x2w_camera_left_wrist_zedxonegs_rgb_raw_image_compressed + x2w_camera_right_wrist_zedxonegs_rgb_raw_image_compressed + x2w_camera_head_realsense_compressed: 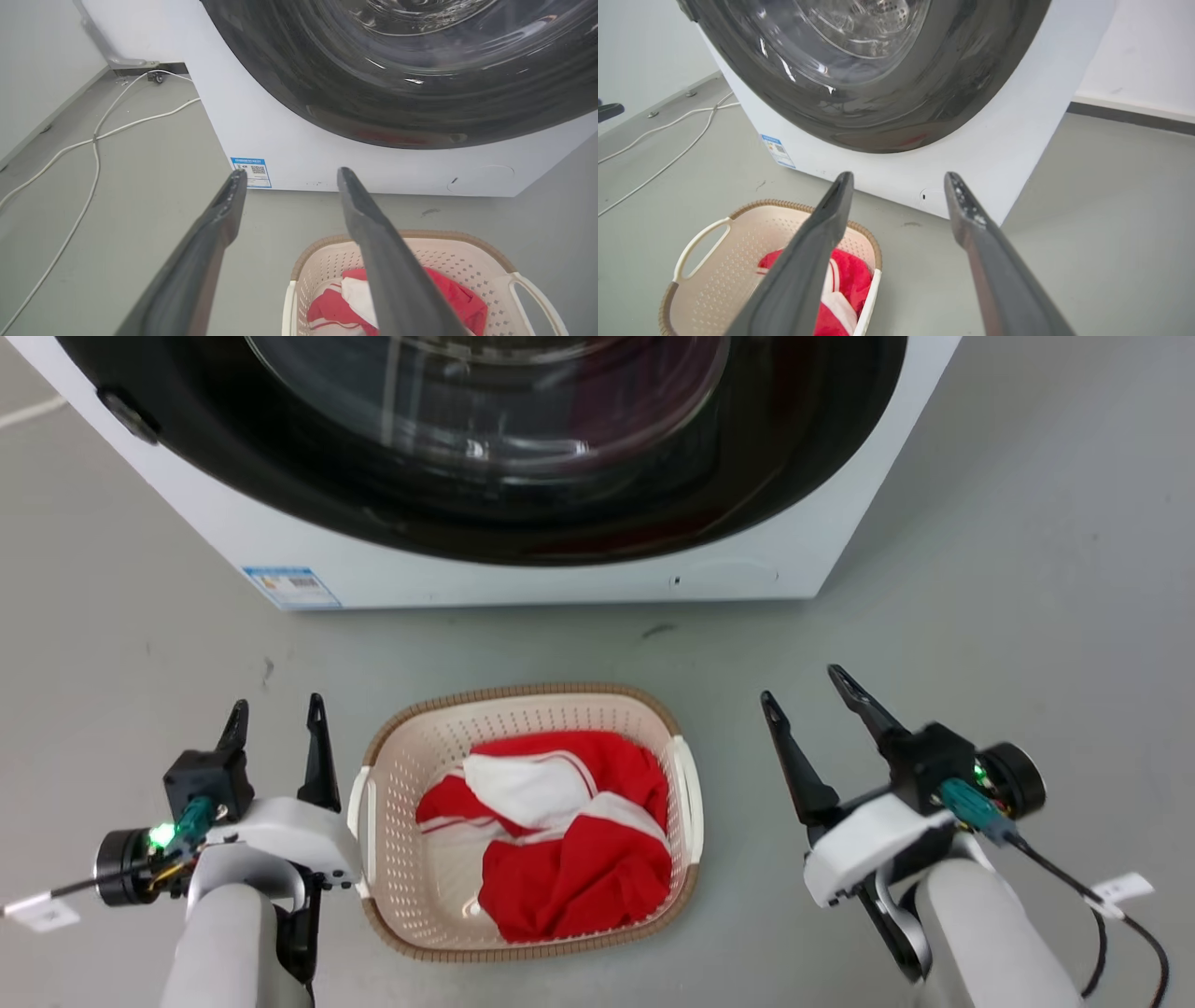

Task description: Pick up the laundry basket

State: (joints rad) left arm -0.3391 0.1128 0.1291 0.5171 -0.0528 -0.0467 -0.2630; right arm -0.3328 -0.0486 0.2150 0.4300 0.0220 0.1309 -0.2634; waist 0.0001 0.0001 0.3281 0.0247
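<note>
you are at the approach — neither hand has hold of anything yet. your left gripper hangs with its fingers spread and nothing between them. the laundry basket sits on the floor just inward of it, with the left loop handle close beside your wrist, behind the fingertips rather than under them. your right gripper is likewise spread and empty, but it stands farther out: a strip of bare floor lies between its inner finger and the right loop handle

bring the right hand inward until it matches the left, then draw both back and tip the fingers down, since they now point past the handles toward the washer. aim to straddle each loop at its middle, one finger inside the loop and one outside, and close both hands together. the loops look thin and will likely flex, so squeeze firmly and lift slowly with both sides level — a tilt could spill the red and white garment. the washer front is close ahead of your fingertips, so rise straight up, not forward
</note>
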